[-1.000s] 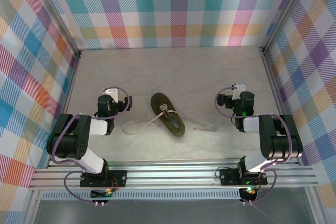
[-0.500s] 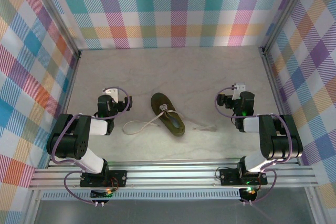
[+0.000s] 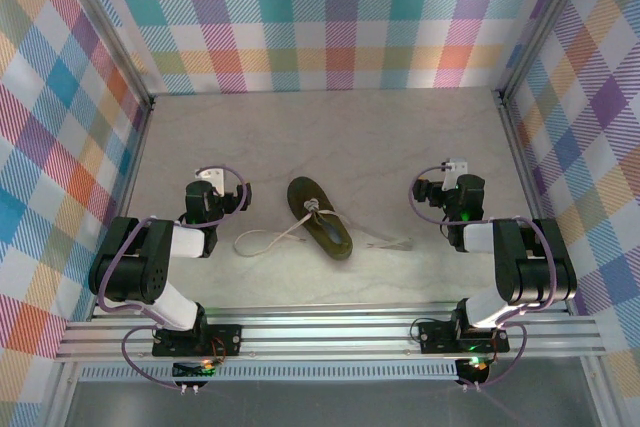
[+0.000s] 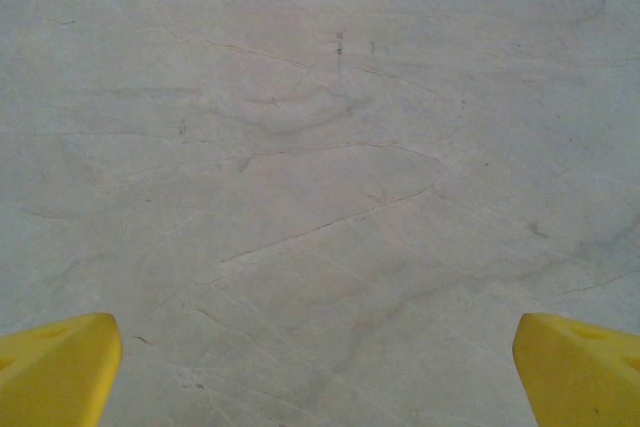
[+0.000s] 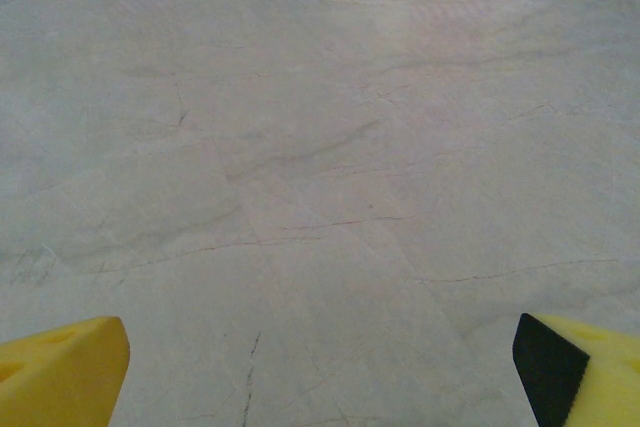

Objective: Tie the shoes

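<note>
Well, at the left the left gripper (image 4: 318,377) hangs over the bare pale marbled tabletop (image 3: 350,137) with its yellow jaws spread wide and nothing between them. Just right of it, in the overhead view, a loose loop of the long cream-white laces (image 3: 262,240) trails across the table towards that arm. The small dark olive-green shoe (image 3: 322,219) lies mid-table between the two arms. Its long axis runs on a diagonal, from the far-left end to the near-right end; which end is the toe I cannot tell. A second lace end (image 3: 388,242) strays out to the right. The right gripper (image 5: 320,377) likewise has its jaws wide apart over bare table, well clear of the shoe.

The shoe looks light and likely to slide if tugged. The laces are soft and limp, so they will flop and slip rather than hold a shape. The best hold seems to be a pinch on each free lace end, one per gripper.
</note>
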You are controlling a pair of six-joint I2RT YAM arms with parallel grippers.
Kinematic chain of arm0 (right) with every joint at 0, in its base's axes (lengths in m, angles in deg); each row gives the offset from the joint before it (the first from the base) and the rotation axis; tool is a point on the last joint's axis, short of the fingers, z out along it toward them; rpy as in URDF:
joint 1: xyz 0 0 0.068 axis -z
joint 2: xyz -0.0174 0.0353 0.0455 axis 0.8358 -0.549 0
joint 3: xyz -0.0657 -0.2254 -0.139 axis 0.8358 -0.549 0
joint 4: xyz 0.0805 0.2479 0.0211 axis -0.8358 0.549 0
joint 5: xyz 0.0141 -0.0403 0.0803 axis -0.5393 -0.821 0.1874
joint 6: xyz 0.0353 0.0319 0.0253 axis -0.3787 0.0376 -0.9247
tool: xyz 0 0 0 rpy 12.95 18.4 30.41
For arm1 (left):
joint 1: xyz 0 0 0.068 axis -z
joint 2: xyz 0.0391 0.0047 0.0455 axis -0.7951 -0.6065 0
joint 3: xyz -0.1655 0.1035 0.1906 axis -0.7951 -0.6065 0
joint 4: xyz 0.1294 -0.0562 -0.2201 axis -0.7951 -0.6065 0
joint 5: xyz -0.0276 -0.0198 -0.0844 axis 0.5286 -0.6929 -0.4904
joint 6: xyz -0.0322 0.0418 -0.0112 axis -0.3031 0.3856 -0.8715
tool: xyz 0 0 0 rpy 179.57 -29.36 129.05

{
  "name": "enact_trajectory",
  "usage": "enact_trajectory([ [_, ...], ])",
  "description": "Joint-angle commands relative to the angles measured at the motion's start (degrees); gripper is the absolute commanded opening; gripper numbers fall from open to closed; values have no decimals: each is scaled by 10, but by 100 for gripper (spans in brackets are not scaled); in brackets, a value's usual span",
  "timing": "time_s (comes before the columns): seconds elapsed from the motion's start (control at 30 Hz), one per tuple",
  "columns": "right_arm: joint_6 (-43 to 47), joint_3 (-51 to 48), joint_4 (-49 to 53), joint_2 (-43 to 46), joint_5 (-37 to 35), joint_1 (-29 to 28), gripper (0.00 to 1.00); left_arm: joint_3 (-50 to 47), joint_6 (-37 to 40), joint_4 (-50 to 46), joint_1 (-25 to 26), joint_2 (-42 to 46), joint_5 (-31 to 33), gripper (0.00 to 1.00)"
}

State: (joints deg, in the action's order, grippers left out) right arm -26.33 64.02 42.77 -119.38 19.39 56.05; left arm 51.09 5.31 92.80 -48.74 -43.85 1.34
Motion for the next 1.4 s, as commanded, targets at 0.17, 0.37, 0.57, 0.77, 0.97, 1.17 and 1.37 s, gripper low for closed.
enact_trajectory([
  [0.17, -14, 25, 56, 37, -1, 4, 99, 28, -9, -76, -7, 56, -6, 99],
  [0.37, -78, 182, 405, 96, 8, -1, 94, 145, -72, -338, -5, 116, -73, 83],
  [0.57, -106, 210, 507, 100, 21, -96, 74, 227, -160, -489, 53, 100, -101, 74],
  [0.77, -132, 179, 527, 84, 34, -220, 47, 300, -217, -552, 194, -7, -58, 68],
  [0.97, -205, 167, 526, 47, 81, -290, 33, 387, -251, -557, 289, -133, -58, 58],
  [1.17, -232, 168, 500, -1, 99, -349, 32, 420, -245, -564, 312, -144, -46, 59],
  [1.37, -230, 206, 546, -21, 64, -368, 32, 441, -215, -634, 309, -90, 20, 67],
])
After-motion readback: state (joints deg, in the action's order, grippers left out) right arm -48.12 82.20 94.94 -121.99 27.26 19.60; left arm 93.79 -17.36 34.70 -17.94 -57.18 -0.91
